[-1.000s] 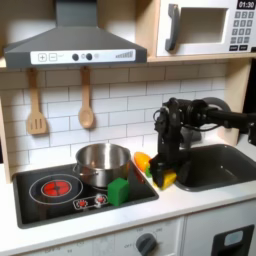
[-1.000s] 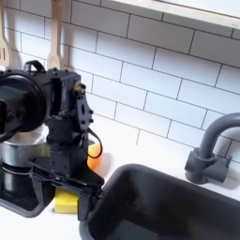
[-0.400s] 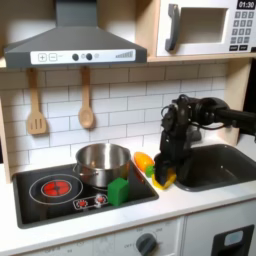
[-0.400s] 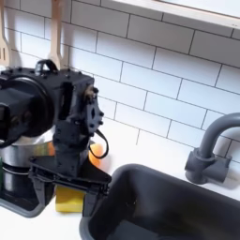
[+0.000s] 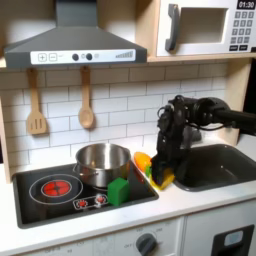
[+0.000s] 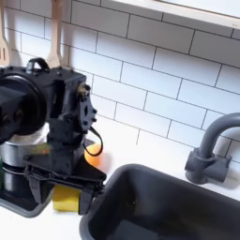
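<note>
Scanning the first exterior view from its left: a wooden spatula and a wooden spoon hang on the tiled wall beneath the range hood (image 5: 72, 42); below them the black stovetop (image 5: 50, 190) carries a steel pot (image 5: 103, 163), with a green block (image 5: 119, 190) on the stovetop's front edge just beside the pot; further right an orange piece (image 5: 142, 160) lies on the counter, near the yellow sponge (image 5: 163, 179); the gripper (image 5: 163, 172) points down at that sponge, at the sink's (image 5: 215, 165) left rim; a microwave (image 5: 205, 28) sits high on the first exterior view's right. In the second exterior view the gripper (image 6: 62, 183) has its fingers spread wide over the yellow sponge (image 6: 66, 199), which lies flat on the counter between stovetop and sink; whether the fingertips touch it cannot be told; the grey faucet (image 6: 208, 145) stands at the second exterior view's right.
</note>
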